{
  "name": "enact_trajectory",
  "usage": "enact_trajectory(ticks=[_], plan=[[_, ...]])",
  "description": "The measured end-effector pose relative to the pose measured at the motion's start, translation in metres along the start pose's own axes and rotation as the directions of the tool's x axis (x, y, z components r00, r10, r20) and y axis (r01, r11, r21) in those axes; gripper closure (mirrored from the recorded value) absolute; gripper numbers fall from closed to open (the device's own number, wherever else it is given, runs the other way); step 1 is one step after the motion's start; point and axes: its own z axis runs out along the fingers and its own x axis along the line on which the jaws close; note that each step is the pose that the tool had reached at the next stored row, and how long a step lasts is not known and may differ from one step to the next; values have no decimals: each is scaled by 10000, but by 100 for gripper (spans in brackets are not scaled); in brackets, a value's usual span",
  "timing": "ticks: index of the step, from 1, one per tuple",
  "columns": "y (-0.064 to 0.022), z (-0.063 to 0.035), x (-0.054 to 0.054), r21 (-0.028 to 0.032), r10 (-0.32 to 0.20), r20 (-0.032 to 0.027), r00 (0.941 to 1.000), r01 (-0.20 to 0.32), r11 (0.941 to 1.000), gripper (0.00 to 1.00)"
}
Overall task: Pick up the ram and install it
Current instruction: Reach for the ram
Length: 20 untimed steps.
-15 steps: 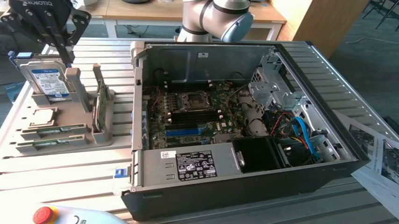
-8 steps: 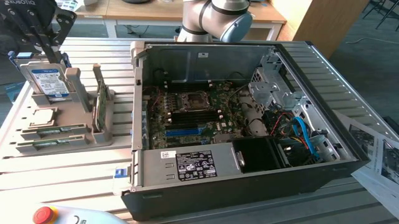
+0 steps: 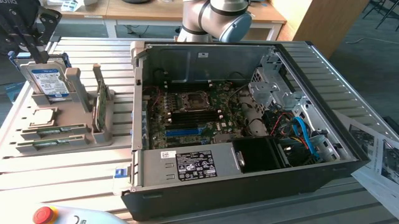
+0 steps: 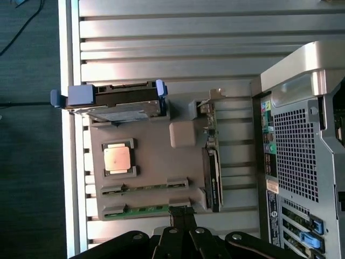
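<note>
While closed tool (image 4: 181,211) hovers over tray (image 4: 153,162), ram (image 4: 143,209) lies below, apart.

surface: slatted table (image 3: 62,177) | on it: grey tray (image 3: 74,112), open computer case (image 3: 218,193), papers (image 3: 377,158)

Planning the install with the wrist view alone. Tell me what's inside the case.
Observer: The case lies open on its side, its motherboard exposed.
Operator: The ram lies in the tray here. Describe the slots.
Observer: A long blue slot strip runs between the CPU socket and the power supply.
Operator: Report what's beside the case.
Observer: Printed papers lie beside it at the exterior view's right.
</note>
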Motion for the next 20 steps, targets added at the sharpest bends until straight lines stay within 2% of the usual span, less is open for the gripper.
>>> enact_trajectory(ticks=[4,10,20], plan=[[-7,-3,90,1,-1,-1,10000,1,10000,90],[-8,-3,98,1,-1,-1,10000,1,10000,90],[-15,-5,191,0,-3,-1,10000,3,10000,90]])
